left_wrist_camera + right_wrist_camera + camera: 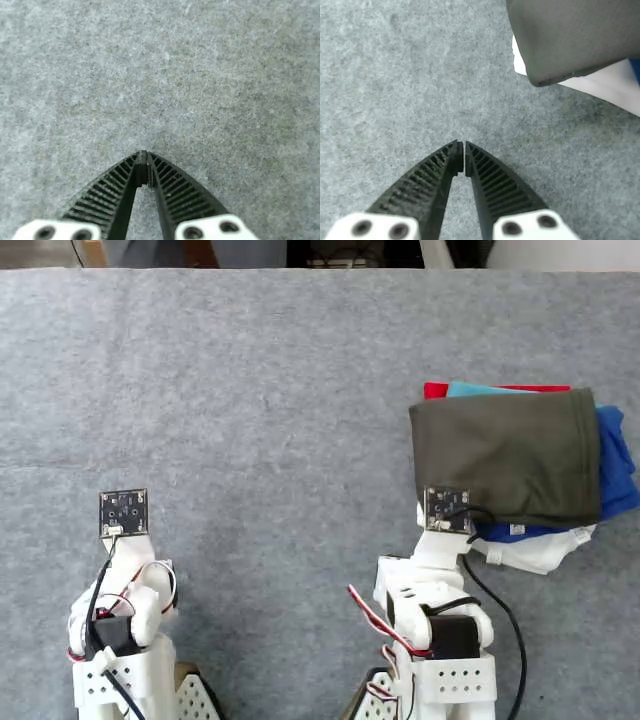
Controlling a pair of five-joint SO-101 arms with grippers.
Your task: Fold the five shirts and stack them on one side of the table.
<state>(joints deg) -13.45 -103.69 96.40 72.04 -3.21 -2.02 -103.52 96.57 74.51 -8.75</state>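
While jaws are shut, stack of shirts [520,485] sits at right

As the left gripper [144,167] hangs over the table [280,390], jaws together on nothing, the right gripper [464,152], closed and empty, sits just beside the stack. An olive shirt [500,450] tops it; a blue shirt [618,455], white shirt [535,552], red shirt [434,390] and teal shirt [485,389] show at its edges.

surface: grey felt table cover [280,370] | far edge: wooden piece [94,252], dark gap behind | light: even
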